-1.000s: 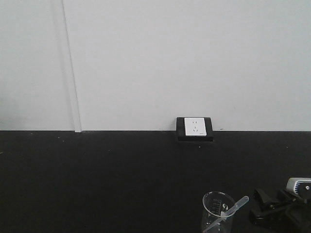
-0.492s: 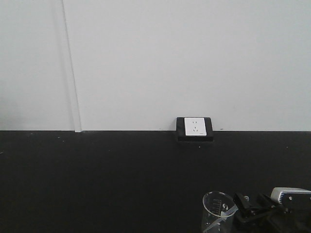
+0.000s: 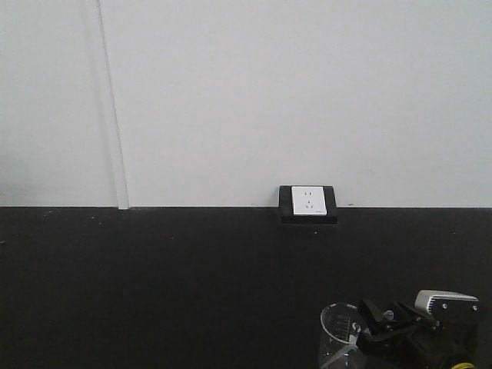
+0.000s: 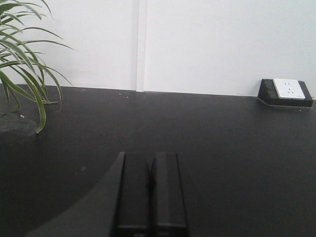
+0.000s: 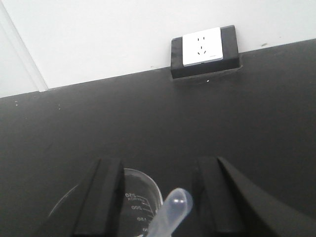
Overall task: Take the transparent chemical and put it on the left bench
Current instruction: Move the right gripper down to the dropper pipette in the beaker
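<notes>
The transparent chemical, a clear pipette [image 5: 170, 212], leans out of a clear graduated beaker [image 5: 140, 200], its bulb end up. My right gripper [image 5: 160, 173] is open, one finger on each side of the bulb, not touching it. In the front view the right gripper [image 3: 377, 319] sits beside the beaker [image 3: 338, 338] at the bottom edge; the pipette is partly hidden there. My left gripper [image 4: 150, 158] is shut and empty, low over the black counter [image 4: 222, 148]. The left bench with the sink is out of view.
A white wall socket in a black block [image 3: 307, 204] stands at the counter's back edge; it also shows in the right wrist view [image 5: 203, 49] and the left wrist view [image 4: 288, 91]. A green plant [image 4: 22, 64] hangs over the counter's far left. A white wall rises behind.
My right gripper has moved left, from beside the beaker to around the pipette's bulb, and now covers part of the pipette in the front view. The beaker has not moved.
</notes>
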Motion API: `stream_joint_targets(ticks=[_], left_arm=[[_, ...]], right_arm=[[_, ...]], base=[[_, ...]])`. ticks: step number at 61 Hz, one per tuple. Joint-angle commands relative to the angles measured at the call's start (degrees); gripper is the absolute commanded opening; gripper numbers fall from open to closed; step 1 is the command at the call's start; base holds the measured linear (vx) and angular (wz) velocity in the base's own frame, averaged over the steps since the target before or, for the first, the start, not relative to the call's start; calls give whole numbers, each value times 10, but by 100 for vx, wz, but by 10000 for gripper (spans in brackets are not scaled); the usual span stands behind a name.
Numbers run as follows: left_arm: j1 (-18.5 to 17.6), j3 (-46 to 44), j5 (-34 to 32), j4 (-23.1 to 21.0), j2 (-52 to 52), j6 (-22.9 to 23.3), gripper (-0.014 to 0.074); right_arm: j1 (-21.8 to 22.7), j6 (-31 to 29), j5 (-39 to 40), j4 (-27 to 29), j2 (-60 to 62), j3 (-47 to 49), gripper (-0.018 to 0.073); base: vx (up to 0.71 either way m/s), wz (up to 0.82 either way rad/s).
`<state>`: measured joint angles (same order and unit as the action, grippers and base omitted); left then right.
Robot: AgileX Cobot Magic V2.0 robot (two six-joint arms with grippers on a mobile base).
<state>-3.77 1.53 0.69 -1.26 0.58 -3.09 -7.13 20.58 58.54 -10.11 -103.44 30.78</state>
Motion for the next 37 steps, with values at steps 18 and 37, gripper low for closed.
stream_joint_targets(ticks=[18, 37], left_arm=[[-1, 9, -45, 0, 11, 4, -4], [-1, 9, -45, 0, 11, 4, -4]], right_arm=[[-2, 19, 24, -4, 18, 12, 177], [-1, -2, 37, -9, 66, 12, 50]], base=[[0, 0], [0, 0]])
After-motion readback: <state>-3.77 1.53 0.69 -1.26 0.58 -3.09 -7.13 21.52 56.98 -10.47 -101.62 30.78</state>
